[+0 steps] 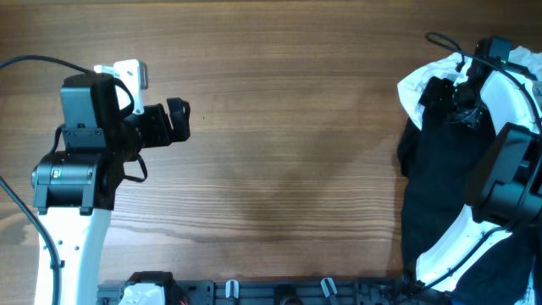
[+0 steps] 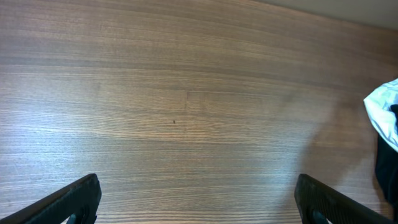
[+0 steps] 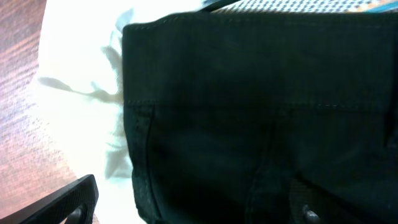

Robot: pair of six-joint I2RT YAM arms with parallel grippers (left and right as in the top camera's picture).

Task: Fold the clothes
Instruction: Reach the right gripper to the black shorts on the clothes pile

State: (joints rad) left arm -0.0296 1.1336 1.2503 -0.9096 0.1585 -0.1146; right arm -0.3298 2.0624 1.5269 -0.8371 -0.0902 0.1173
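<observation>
The black shorts (image 1: 432, 195) lie bunched at the tabletop's (image 1: 279, 169) right edge, partly over a white shirt (image 1: 419, 85). Our right tool (image 3: 193, 190) hangs spread just above them, apparently to grasp near the waistband. Our left tool (image 2: 196, 199), also spread, hovers well apart.

No text, label, brand, number or sign can be read in any view. The shorts (image 3: 249, 124) show only plain stitched seams, with no legible tag or print.
</observation>
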